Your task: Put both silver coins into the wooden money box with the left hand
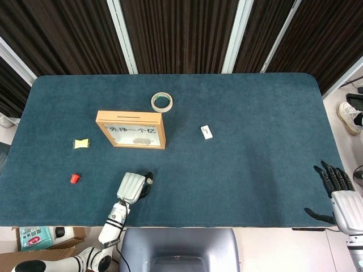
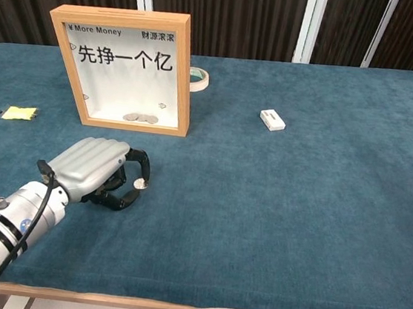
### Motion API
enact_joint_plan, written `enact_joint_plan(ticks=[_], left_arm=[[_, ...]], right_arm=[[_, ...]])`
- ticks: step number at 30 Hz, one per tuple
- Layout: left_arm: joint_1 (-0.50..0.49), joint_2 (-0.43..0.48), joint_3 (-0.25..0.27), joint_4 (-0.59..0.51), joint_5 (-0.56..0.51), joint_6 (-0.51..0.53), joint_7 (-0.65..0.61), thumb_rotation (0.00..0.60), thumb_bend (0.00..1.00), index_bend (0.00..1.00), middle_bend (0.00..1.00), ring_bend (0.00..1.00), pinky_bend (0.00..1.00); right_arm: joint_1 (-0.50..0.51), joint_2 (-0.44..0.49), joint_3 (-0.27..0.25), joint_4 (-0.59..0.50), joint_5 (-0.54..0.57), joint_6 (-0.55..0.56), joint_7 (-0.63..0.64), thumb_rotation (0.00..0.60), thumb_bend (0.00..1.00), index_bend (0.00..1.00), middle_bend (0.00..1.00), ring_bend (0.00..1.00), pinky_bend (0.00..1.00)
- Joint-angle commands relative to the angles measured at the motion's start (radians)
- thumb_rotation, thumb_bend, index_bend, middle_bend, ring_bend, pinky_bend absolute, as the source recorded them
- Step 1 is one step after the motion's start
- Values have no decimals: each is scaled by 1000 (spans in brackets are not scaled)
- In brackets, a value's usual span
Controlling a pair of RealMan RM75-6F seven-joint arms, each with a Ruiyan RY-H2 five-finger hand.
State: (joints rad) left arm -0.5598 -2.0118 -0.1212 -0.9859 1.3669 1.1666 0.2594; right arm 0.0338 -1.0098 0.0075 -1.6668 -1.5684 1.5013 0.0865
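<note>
The wooden money box point(image 1: 131, 129) point(image 2: 119, 66) stands upright left of centre, with a few coins point(image 2: 140, 118) lying inside behind its glass. One silver coin point(image 2: 140, 184) point(image 1: 150, 181) sits at table level in front of the box. My left hand point(image 2: 93, 168) point(image 1: 131, 188) is curled over it, and a fingertip and the thumb pinch the coin. I see no second loose silver coin. My right hand point(image 1: 339, 198) hovers off the table's front right corner with its fingers spread and nothing in it; only the head view shows it.
A tape roll point(image 1: 162, 102) point(image 2: 197, 77) lies behind the box. A small white block point(image 1: 206, 132) point(image 2: 272, 119) sits to the right of centre. A yellow scrap point(image 1: 81, 143) point(image 2: 19, 112) and a small red piece point(image 1: 74, 178) lie to the left.
</note>
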Motion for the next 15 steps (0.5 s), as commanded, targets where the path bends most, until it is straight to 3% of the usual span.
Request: enact_joint_plan(ticks=[1,15], left_arm=[[-1,-2,-3,5,0,-2,0,600,396,449,1000,1000,1000],[0,-1,-7,14,-3,-16,2,600,395,463,1000,1000,1000]], right_arm=[[0,0,0,0,0,-1,-1,600,100,0,0,0,0],[-2,-2,1,-1,-2,0,-5,600,99,0,0,0,0]])
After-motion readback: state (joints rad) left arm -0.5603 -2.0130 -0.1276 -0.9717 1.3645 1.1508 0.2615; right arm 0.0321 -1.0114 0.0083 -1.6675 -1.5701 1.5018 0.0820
